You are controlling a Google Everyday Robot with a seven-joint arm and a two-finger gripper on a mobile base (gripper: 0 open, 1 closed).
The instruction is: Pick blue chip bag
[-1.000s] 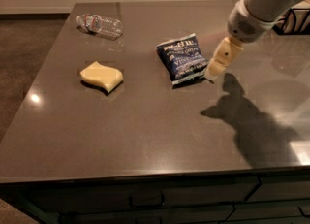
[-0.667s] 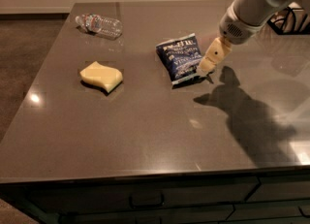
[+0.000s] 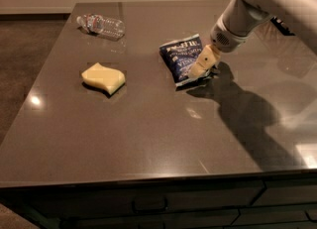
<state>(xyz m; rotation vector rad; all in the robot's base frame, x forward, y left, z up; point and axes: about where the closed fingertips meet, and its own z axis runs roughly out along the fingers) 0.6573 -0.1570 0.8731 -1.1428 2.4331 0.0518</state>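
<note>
Leftward since earlier: your cream gripper (image 3: pixel 203 62) overlaps the right edge of the crinkly navy blue chip bag (image 3: pixel 180 57), far-centre on the glossy grey table (image 3: pixel 148 139). White arm (image 3: pixel 257 10) slants down from far right, cropped. Grip: wide open, empty.

claw (image 3: pixel 201 68) moved, seemingly onto blue chip bag (image 3: pixel 179 57)

The desk (image 3: pixel 148 139) is a dull grey-brown with pale glints of light. The bag (image 3: pixel 179 57), toward the far edge, is dark navy with white lettering and pale silvery edges. The pincer (image 3: pixel 202 67), cream-coloured, sits at the bag's right side. The arm (image 3: pixel 267 0) above it is off-white and throws a dark shadow toward the right edge. The block (image 3: pixel 103 78) near the left edge is pale yellow. The bottle (image 3: pixel 101 25) by the far left corner is clear.
</note>
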